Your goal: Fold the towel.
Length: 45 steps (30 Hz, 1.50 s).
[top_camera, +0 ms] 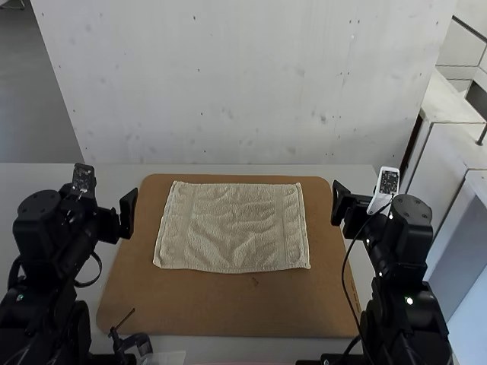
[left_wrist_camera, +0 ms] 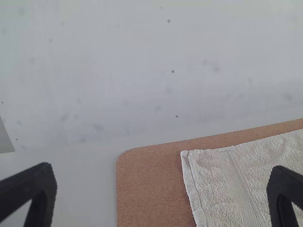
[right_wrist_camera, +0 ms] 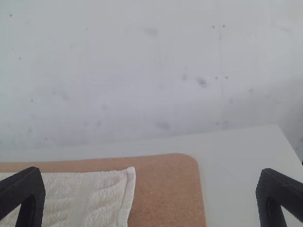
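Black arms [top_camera: 403, 281] stand nearest in the high view, the left gripper [top_camera: 106, 219] and right gripper [top_camera: 356, 209] either side of a beige terry towel [top_camera: 232, 228] – a slightly rumpled rectangle, spread on a brown, round-cornered board [top_camera: 228, 304]. Left wrist view: released, tapered fingers wide apart, the towel's banded weave beyond. Right wrist view: released too – fingers wide apart, thick hem showing

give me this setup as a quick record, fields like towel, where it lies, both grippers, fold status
item: towel, pale
state: spread out, lightly rumpled
lies on: brown board, nearer its far edge
board rests on: light grey table
left gripper: open, holding nothing, by the board's left side
right gripper: open, holding nothing, by the board's right side
fold status: no fold made yet
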Motion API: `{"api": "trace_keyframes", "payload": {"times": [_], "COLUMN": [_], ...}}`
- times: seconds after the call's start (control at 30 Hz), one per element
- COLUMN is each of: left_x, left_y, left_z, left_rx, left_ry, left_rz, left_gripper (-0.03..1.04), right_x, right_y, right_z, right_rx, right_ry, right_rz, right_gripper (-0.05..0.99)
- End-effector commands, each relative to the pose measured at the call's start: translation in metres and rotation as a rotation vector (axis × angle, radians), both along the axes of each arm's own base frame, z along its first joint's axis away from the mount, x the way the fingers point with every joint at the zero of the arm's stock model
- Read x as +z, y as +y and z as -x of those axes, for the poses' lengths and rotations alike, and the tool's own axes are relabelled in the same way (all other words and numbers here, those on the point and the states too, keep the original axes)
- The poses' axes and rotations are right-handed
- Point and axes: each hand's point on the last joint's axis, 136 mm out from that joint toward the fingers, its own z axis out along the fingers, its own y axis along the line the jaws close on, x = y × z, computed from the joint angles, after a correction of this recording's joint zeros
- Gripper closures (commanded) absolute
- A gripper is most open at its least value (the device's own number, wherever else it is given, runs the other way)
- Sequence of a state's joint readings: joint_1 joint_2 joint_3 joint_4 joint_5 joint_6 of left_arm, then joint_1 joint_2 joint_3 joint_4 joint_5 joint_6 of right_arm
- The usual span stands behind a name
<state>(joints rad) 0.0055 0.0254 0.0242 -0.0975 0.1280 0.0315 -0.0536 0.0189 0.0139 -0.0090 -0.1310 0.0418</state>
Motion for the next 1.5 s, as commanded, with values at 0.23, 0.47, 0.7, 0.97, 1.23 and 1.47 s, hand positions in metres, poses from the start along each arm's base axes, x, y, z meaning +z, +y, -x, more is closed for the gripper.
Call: {"api": "trace_keyframes", "payload": {"times": [0.23,0.47,0.7,0.97,1.23,1.47], "left_x": [-0.008,-0.008,-0.008,0.053,0.099,0.114], "left_y": [-0.003,-0.003,-0.004,0.0,-0.001,-0.002], "left_z": [0.0,0.0,0.0,0.001,0.013,0.014], "left_rx": [-0.014,-0.017,-0.019,0.002,0.012,0.009], "left_ry": [0.006,0.005,0.004,-0.242,-0.454,-0.469], "left_rz": [0.005,0.007,0.002,0.022,-0.098,-0.121], "left_gripper": [0.01,0.01,0.01,0.03,0.07,0.07], "right_x": [-0.011,-0.011,-0.01,0.049,0.069,0.074], "right_y": [0.001,0.001,0.001,0.004,0.006,0.003], "right_z": [0.001,0.001,0.001,0.001,-0.006,-0.045], "right_rx": [0.006,0.006,0.005,0.014,0.031,0.024], "right_ry": [0.03,0.03,0.026,-0.224,-0.135,0.069], "right_rz": [-0.014,-0.014,-0.003,0.09,0.123,0.066], "right_gripper": [-0.03,-0.03,-0.03,-0.03,-0.03,-0.03]}}
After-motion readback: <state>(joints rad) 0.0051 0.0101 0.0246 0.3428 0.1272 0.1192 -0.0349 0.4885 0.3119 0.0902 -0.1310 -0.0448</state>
